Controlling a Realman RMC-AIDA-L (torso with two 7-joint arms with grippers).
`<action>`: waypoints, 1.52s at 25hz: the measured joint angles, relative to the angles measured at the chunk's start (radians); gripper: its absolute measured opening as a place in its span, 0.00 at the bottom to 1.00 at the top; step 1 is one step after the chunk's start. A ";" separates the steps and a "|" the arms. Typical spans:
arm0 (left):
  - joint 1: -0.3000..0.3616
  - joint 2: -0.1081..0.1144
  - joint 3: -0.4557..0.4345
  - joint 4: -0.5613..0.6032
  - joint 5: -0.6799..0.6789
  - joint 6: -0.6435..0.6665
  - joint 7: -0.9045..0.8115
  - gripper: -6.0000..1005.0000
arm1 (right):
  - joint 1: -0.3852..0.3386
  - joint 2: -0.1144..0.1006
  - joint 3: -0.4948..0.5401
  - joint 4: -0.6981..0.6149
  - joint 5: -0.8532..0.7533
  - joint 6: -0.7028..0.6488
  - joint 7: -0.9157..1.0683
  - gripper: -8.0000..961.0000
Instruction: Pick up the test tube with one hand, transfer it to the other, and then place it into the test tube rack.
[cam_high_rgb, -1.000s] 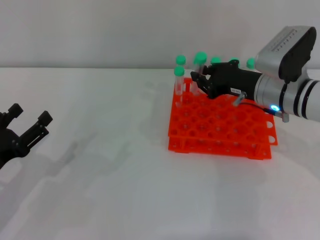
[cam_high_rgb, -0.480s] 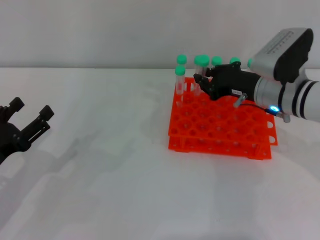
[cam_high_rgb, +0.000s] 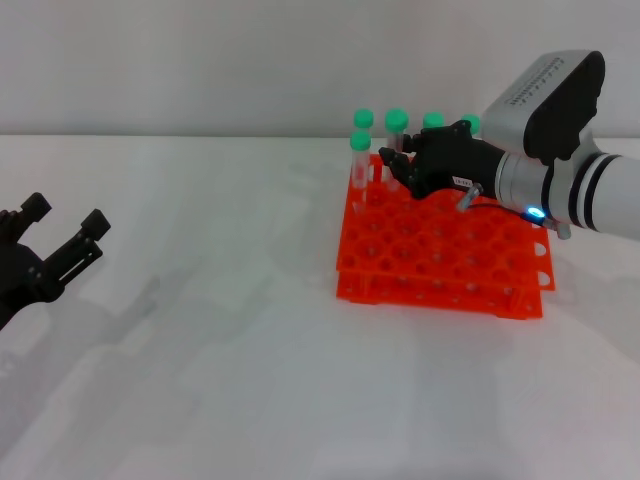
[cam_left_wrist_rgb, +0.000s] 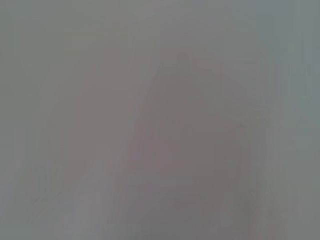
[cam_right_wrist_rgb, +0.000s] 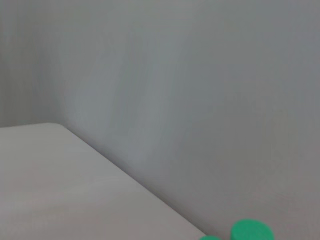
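The orange-red test tube rack (cam_high_rgb: 440, 262) stands right of centre in the head view. My right gripper (cam_high_rgb: 392, 160) reaches over the rack's far left corner and is shut on a test tube (cam_high_rgb: 397, 122), which stands upright with its lower end at a hole in the second row from the back. Its green cap shows above the fingers. My left gripper (cam_high_rgb: 62, 243) is open and empty, at the far left. The right wrist view shows two green caps (cam_right_wrist_rgb: 251, 231) against the wall. The left wrist view shows nothing distinct.
Other green-capped tubes stand in the rack's back rows: two at the left corner (cam_high_rgb: 359, 143), (cam_high_rgb: 362, 117) and two behind my right gripper (cam_high_rgb: 433, 121). A white table (cam_high_rgb: 220, 330) lies between the rack and my left gripper.
My right arm has shifted slightly left and back over the rack. The held tube's cap has sunk a little. My left gripper has barely moved.
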 joint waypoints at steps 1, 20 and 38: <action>0.000 0.000 0.000 0.000 0.000 0.000 0.000 0.89 | 0.001 0.000 -0.001 0.000 -0.002 0.006 0.000 0.38; -0.008 0.003 0.000 0.001 0.003 0.013 -0.008 0.89 | -0.002 0.000 -0.009 0.000 0.000 0.046 0.001 0.57; -0.036 0.007 -0.007 0.016 -0.040 -0.006 -0.009 0.89 | -0.227 -0.009 -0.003 -0.202 0.000 -0.078 -0.040 0.70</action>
